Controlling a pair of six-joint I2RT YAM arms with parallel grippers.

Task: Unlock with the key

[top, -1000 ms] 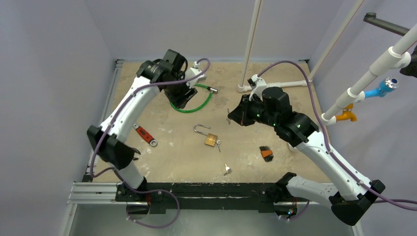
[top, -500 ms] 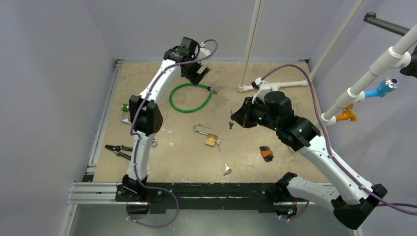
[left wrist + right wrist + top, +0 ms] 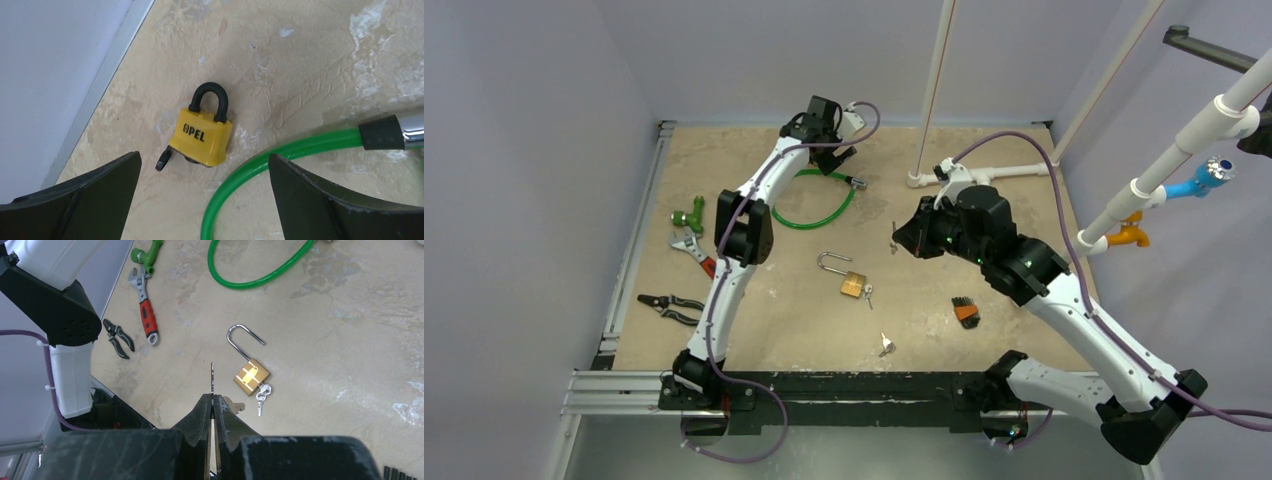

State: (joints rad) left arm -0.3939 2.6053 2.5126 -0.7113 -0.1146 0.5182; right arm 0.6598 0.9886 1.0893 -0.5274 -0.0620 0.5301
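My right gripper [image 3: 213,398] is shut on a thin metal key [image 3: 212,376], seen edge-on and sticking out past the fingertips. It hangs above the table to the right of a brass padlock [image 3: 251,376], whose shackle stands open and which has small keys [image 3: 261,394] at its base. In the top view that gripper [image 3: 897,241] is right of the brass padlock [image 3: 852,284]. My left gripper [image 3: 204,167] is open above a yellow padlock [image 3: 205,132] with a closed black shackle and a black key head [image 3: 163,159] at its base. Another loose key [image 3: 885,344] lies near the front.
A green cable loop [image 3: 814,205] lies beside the yellow padlock. At the left lie a red-handled wrench [image 3: 696,252], pliers [image 3: 667,305] and a green fitting [image 3: 688,217]. A hex key set [image 3: 965,311] lies at the right, and white pipes [image 3: 932,100] stand at the back.
The left arm has stretched out toward the far edge, and its gripper has opened over the yellow padlock. The right gripper has shifted only slightly, the key still in it.
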